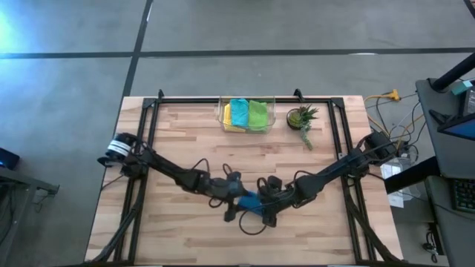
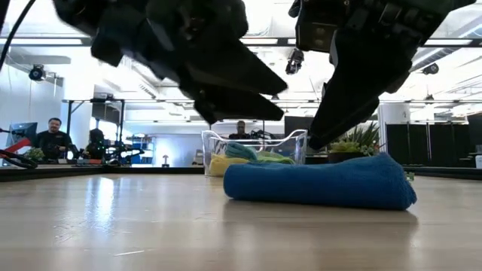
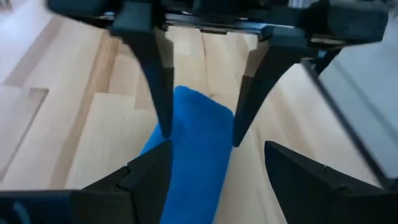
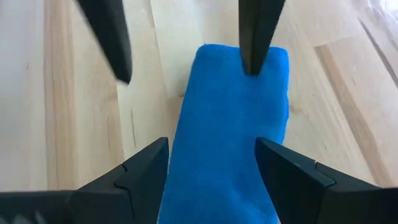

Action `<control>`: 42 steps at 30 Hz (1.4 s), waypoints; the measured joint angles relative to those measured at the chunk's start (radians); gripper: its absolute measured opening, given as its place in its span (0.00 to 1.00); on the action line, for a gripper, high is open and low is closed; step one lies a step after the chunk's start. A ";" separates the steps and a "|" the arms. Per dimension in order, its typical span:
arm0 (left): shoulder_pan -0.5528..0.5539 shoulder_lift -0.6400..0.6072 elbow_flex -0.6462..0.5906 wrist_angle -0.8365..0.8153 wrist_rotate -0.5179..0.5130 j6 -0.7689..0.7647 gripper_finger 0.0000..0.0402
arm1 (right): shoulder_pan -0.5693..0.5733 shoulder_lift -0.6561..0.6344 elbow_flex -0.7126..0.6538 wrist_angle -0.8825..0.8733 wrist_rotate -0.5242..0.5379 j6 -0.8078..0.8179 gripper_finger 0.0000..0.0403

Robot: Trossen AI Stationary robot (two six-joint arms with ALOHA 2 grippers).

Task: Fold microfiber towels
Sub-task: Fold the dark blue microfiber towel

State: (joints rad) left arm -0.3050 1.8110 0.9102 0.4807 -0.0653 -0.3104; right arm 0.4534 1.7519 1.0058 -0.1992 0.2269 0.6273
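The blue microfiber towel (image 1: pixel 250 201) lies folded into a long thick pad on the wooden tabletop (image 1: pixel 185 141), near its front middle, between the two arms. The left tool (image 3: pixel 197 134) and the right tool (image 4: pixel 186 65) meet over it from opposite ends, each with its fingers part open and slanting down at the cloth. At the back edge, a clear bin (image 1: pixel 223 111) holds the yellow, teal and lime green towels (image 1: pixel 248 115), just beside a small potted plant (image 1: pixel 300 119).
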 joint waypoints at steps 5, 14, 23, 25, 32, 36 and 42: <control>0.000 0.024 0.090 -0.080 -0.021 0.116 0.59 | -0.001 0.000 0.000 -0.001 0.011 0.000 0.58; 0.002 0.143 0.148 -0.109 0.008 0.141 0.59 | -0.002 0.004 -0.001 0.002 0.013 -0.001 0.58; 0.005 0.155 0.149 -0.238 -0.010 0.137 0.59 | 0.011 0.046 -0.006 -0.039 0.001 0.016 0.58; 0.005 0.150 0.148 -0.258 -0.016 0.135 0.59 | 0.019 0.047 -0.006 -0.070 -0.002 0.025 0.58; 0.005 0.136 0.147 -0.305 -0.024 0.135 0.59 | 0.064 0.047 -0.006 -0.163 -0.021 0.064 0.58; 0.005 0.131 0.148 -0.307 -0.027 0.134 0.59 | 0.105 0.042 -0.006 -0.229 -0.022 0.119 0.58; 0.010 0.097 0.147 -0.318 -0.042 0.134 0.59 | 0.159 0.000 -0.008 -0.258 -0.028 0.187 0.58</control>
State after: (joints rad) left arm -0.2945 1.9082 1.0569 0.1629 -0.1075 -0.1767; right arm 0.6120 1.7517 0.9981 -0.4568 0.1985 0.8142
